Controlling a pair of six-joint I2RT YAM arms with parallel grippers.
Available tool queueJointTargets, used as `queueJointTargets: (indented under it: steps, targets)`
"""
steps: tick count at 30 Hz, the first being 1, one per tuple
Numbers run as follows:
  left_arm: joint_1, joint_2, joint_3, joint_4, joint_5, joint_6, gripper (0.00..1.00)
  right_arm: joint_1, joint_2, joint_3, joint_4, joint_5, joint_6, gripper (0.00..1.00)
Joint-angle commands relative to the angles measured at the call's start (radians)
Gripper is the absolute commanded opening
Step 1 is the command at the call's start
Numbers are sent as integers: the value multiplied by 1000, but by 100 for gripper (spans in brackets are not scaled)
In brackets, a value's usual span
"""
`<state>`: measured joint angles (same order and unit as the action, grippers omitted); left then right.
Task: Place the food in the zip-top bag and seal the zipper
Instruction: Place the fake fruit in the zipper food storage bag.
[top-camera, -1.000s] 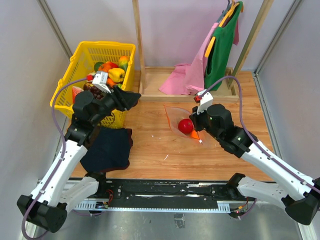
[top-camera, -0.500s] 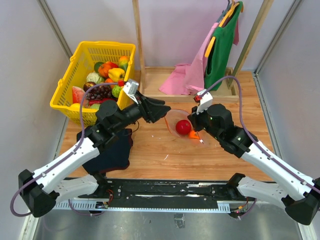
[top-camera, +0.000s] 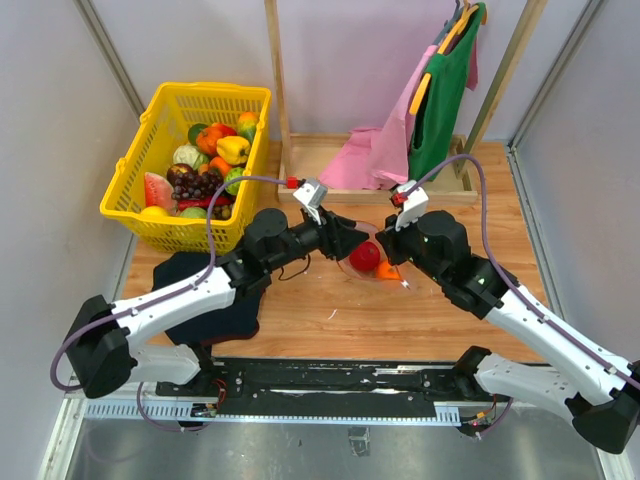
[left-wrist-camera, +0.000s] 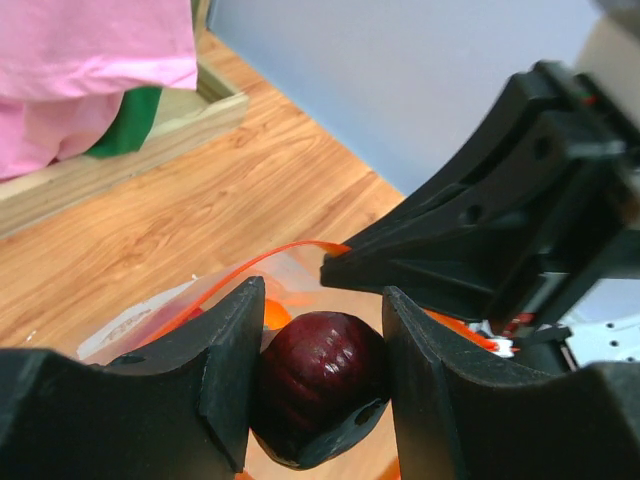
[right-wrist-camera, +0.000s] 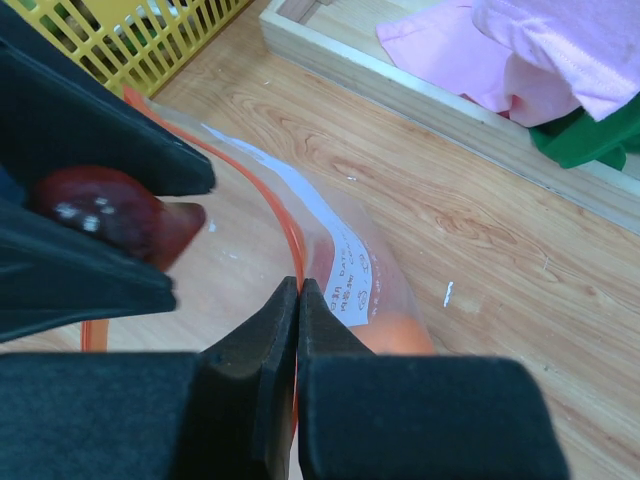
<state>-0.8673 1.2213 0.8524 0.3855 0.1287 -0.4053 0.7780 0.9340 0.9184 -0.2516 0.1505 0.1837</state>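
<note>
My left gripper (left-wrist-camera: 318, 300) is shut on a dark red, ribbed toy fruit (left-wrist-camera: 318, 385) and holds it at the open mouth of the zip-top bag (top-camera: 347, 232). The clear bag lies on the wooden table, and a red apple (top-camera: 365, 256) and an orange piece (right-wrist-camera: 400, 335) show inside it. My right gripper (right-wrist-camera: 299, 290) is shut on the red-orange zipper (right-wrist-camera: 290, 235) at the bag's rim and holds the mouth up. In the right wrist view the dark red fruit (right-wrist-camera: 100, 215) sits between the left fingers (right-wrist-camera: 120, 150), just left of the zipper. The white slider tab is visible at the end of the zipper.
A yellow basket (top-camera: 210, 90) with several more toy fruits stands at the back left. A dark cloth (top-camera: 215, 295) lies under the left arm. A wooden rack (top-camera: 300, 150) at the back carries a pink cloth (top-camera: 370, 155) and a green garment (top-camera: 440, 90).
My left arm has swung from the basket rightward across the table, carrying the dark red fruit to the bag's mouth. The right arm has stayed put, still pinching the zipper.
</note>
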Motion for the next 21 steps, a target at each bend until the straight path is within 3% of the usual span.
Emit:
queueJointTargets:
  steps: [1,6,11,21]
  targets:
    - [-23,50,-8,73,-54,50,13,-24,-13,-9,24,-16,14,1]
    - [-43,96,7,30,-131,94,27,-23,-10,-7,23,-25,16,1]
    - [-53,106,10,-1,-157,129,49,-24,-15,-12,23,-18,14,1]
    - [-59,82,23,-40,-151,135,65,-24,-11,-9,22,-20,16,1]
